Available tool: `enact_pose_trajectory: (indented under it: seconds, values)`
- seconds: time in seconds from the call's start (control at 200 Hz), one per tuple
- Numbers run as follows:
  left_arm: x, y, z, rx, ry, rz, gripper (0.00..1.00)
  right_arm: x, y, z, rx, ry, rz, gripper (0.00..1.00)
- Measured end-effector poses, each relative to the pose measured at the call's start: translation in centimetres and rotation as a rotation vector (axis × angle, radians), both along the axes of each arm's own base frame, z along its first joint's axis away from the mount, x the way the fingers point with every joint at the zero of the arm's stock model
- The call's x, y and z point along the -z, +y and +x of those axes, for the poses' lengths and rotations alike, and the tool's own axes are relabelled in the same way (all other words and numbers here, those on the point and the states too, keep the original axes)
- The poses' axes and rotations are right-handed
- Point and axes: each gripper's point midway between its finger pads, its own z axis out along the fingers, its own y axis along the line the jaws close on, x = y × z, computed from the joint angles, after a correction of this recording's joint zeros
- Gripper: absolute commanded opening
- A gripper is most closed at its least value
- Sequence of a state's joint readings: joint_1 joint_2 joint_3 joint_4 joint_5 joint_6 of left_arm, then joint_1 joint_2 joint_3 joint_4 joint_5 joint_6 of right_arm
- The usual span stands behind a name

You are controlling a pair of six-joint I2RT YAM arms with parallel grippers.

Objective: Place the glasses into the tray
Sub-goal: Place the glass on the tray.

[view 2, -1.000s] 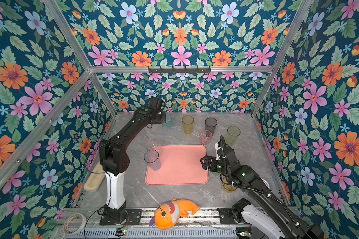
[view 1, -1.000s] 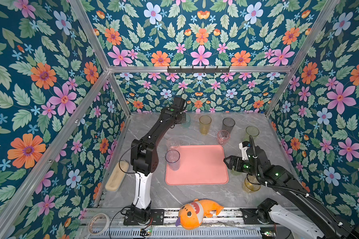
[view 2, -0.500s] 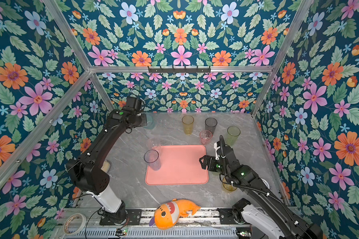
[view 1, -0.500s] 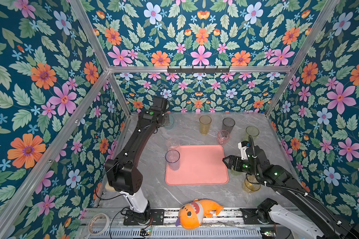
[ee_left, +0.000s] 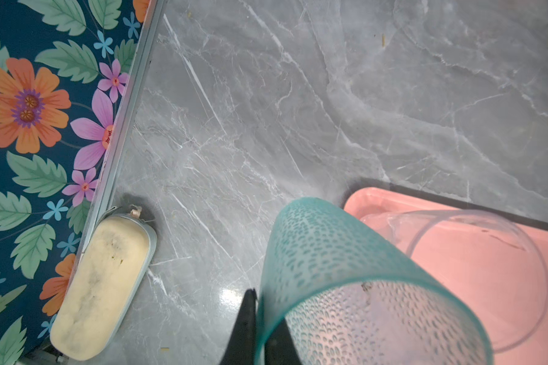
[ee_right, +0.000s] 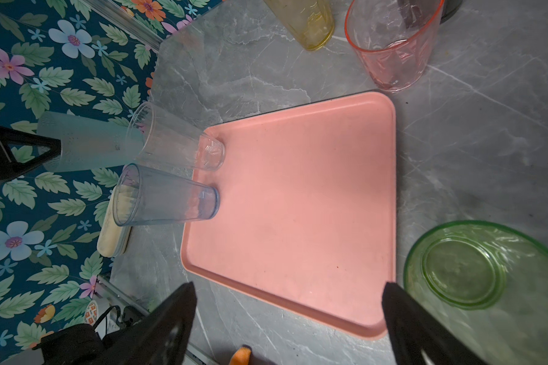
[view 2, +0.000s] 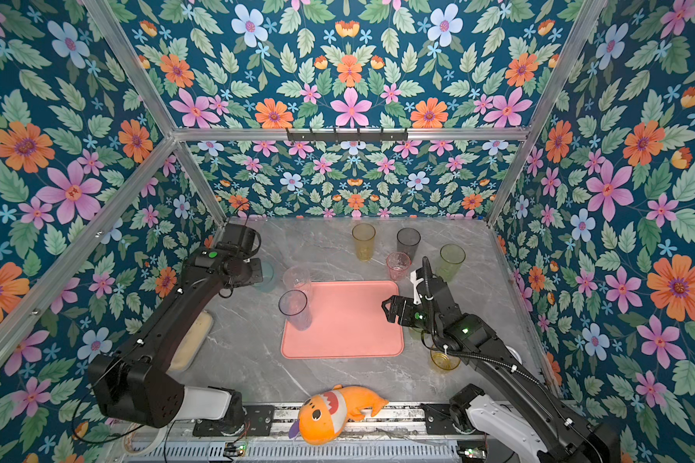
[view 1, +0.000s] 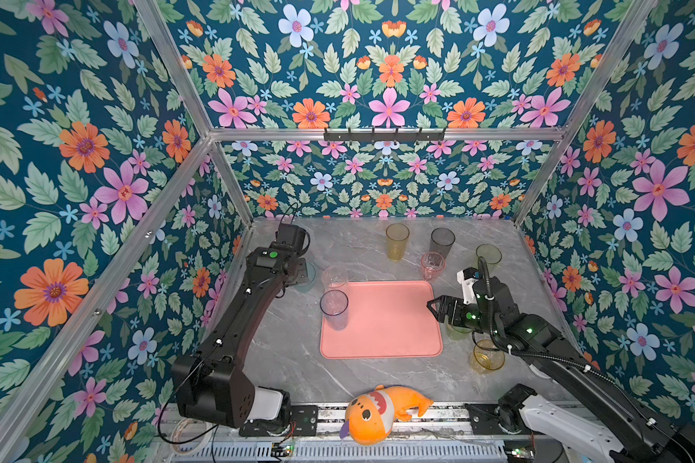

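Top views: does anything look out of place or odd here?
Yes: an orange plush toy lies on the front rail and seems a stray item. The teal glass hangs in the left gripper; nothing looks spilled.

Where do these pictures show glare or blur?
Left wrist view: a small white glare spot on the table beside the teal glass; right wrist view: the fingers of the right gripper look soft, close to the lens; both top views: sharp, evenly lit.

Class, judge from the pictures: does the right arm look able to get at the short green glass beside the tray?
Probably yes. The right gripper is open and empty near the edge of the tray, and the short green glass stands upright just beside one finger, with nothing between them.
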State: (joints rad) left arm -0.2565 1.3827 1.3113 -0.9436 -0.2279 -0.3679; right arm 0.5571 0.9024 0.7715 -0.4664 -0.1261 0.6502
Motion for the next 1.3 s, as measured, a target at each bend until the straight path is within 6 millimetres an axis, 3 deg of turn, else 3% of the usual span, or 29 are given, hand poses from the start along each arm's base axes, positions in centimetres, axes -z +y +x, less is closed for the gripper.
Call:
enact_pose_trajectory:
  seconds: [0.205, 0.515, 0.975, 1.3]
  values:
    - [1.6, 0.2, -1.9, -0.01, 0.058, -0.01, 0.04, -1.1, 0.5, 0.5, -0.008, -0.014, 0.01, 0.93]
    - [2.1, 1.1, -5.6, -0.023, 0.112, -0.008, 0.05, -1.9, 1.1, 1.0, -0.021, -0.032, 0.029, 0.93]
    - [4.6, 1.2, -11.1, -0.016, 0.229, -0.054, 0.04, -0.5, 2.5, 2.3, -0.047, 0.004, 0.032, 0.92]
    - [4.4, 0.4, -12.4, 0.015, 0.236, -0.074, 0.04, 0.2, 2.8, 2.7, -0.048, 0.026, 0.021, 0.92]
